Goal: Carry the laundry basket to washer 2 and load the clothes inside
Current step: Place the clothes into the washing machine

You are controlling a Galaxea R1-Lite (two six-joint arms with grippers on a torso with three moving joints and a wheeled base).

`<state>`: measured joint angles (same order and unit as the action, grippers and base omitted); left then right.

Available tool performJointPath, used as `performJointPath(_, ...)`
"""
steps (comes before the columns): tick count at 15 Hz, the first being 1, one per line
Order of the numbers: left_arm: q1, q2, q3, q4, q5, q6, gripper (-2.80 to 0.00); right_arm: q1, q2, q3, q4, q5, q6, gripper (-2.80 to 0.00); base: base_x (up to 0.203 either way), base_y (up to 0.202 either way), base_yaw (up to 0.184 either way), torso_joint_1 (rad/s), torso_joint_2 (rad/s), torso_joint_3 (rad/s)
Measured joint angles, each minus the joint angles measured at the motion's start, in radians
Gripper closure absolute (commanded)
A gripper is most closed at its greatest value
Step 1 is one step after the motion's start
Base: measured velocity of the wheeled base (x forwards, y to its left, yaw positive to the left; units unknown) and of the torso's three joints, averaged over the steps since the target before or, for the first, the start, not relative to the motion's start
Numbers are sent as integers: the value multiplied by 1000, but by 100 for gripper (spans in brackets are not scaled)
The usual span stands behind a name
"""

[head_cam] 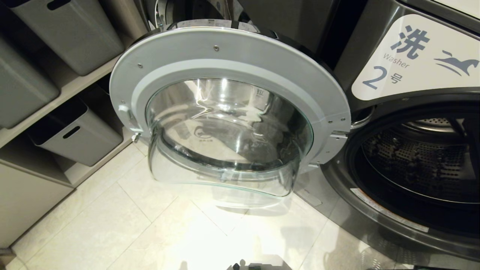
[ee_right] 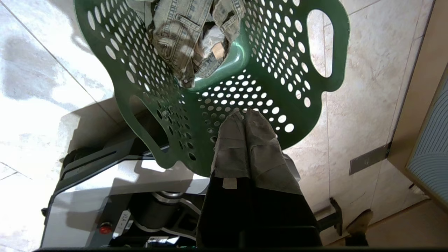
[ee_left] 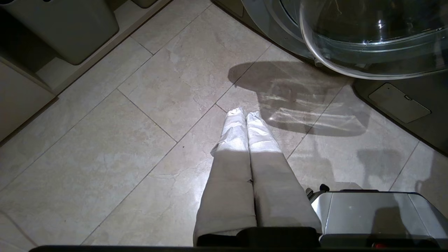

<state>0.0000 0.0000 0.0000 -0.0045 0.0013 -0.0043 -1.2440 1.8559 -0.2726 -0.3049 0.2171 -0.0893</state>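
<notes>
Now washer 2 (head_cam: 412, 157) has its door (head_cam: 228, 112) swung wide for loading. Right gripper (ee_right: 244, 113), pinched together and empty, hangs over the basket (ee_right: 217, 105) with the clothes (ee_right: 185, 31) inside. Left gripper (ee_left: 245, 113) closed, parked above floor.

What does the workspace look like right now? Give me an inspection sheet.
Surface: pale tiled floor, bare in front of the washer.
Job's things: washer 2 with door swung open, drum empty where visible; laundry basket with clothes inside.
Clutter: nothing seen.
Grippers: left gripper shut, empty, above the floor; right gripper shut, empty, over the basket's opening.
Cables: nothing seen.
Surroundings: grey storage bins on shelves to the left.
</notes>
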Motion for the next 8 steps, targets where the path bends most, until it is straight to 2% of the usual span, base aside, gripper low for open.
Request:
performJointPath(5, 0, 0, 0, 0, 0, 0, 0, 0, -137, 55, 0, 7, -40, 0, 0, 0, 0, 0, 0, 0)
performJointPath(8, 0, 0, 0, 0, 0, 0, 0, 4, -247, 123, 3, 44, -103, 0, 0, 0, 0, 0, 0, 0)
